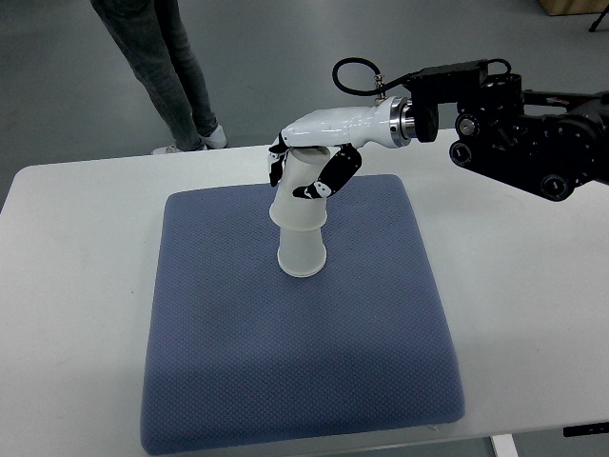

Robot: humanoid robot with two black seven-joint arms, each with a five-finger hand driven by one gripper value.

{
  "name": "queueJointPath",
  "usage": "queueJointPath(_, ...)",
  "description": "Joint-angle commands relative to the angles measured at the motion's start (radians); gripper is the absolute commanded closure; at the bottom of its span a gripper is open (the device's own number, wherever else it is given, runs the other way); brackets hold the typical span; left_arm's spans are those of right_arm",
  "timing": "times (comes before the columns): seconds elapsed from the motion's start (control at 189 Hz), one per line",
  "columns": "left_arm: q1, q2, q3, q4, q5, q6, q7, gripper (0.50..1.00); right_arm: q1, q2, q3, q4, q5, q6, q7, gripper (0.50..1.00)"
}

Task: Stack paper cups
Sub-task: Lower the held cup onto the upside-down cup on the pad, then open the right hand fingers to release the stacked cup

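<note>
Two white paper cups stand upside down on the blue cushion, near its middle back. The lower cup rests on the cushion. The upper cup sits over it, nested partway down. My right hand reaches in from the right edge, and its white and black fingers are curled around the upper cup from above. The left arm does not show.
The cushion lies on a white table. A person's legs stand on the grey floor beyond the table's far edge, at the upper left. My right arm's black joints hang over the table's back right.
</note>
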State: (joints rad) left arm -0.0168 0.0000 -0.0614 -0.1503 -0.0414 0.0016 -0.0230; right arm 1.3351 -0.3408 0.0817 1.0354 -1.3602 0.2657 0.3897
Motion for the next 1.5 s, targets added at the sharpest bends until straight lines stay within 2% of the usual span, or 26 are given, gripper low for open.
queueJointPath(0.0, 0.000, 0.000, 0.000, 0.000, 0.000, 0.000, 0.000, 0.500, -0.007, 0.002, 0.001, 0.000, 0.000, 0.000, 0.000, 1.000)
queueJointPath(1.05, 0.000, 0.000, 0.000, 0.000, 0.000, 0.000, 0.000, 0.500, -0.070, 0.042, -0.005, -0.035, -0.017, -0.060, -0.009, 1.000)
queueJointPath(1.061, 0.000, 0.000, 0.000, 0.000, 0.000, 0.000, 0.000, 0.500, -0.071, 0.042, -0.005, -0.035, -0.016, -0.060, -0.009, 0.998)
queueJointPath(1.109, 0.000, 0.000, 0.000, 0.000, 0.000, 0.000, 0.000, 0.500, -0.071, 0.043, -0.003, -0.035, -0.016, -0.060, -0.009, 0.922)
queueJointPath(1.14, 0.000, 0.000, 0.000, 0.000, 0.000, 0.000, 0.000, 0.500, -0.071, 0.043, -0.003, -0.038, -0.013, -0.060, -0.008, 0.899)
queueJointPath(1.151, 0.000, 0.000, 0.000, 0.000, 0.000, 0.000, 0.000, 0.500, -0.071, 0.043, -0.003, -0.040, -0.013, -0.060, -0.008, 0.871)
queueJointPath(1.162, 0.000, 0.000, 0.000, 0.000, 0.000, 0.000, 0.000, 0.500, -0.071, 0.043, -0.003, -0.040, -0.013, -0.060, -0.008, 0.871)
queueJointPath(1.236, 0.000, 0.000, 0.000, 0.000, 0.000, 0.000, 0.000, 0.500, -0.073, 0.043, -0.002, -0.044, -0.005, -0.062, -0.008, 0.789)
queueJointPath(1.395, 0.000, 0.000, 0.000, 0.000, 0.000, 0.000, 0.000, 0.500, -0.074, 0.045, -0.002, -0.044, -0.007, -0.063, -0.008, 0.781)
queueJointPath(1.496, 0.000, 0.000, 0.000, 0.000, 0.000, 0.000, 0.000, 0.500, -0.074, 0.046, -0.002, -0.044, -0.005, -0.076, -0.008, 0.752)
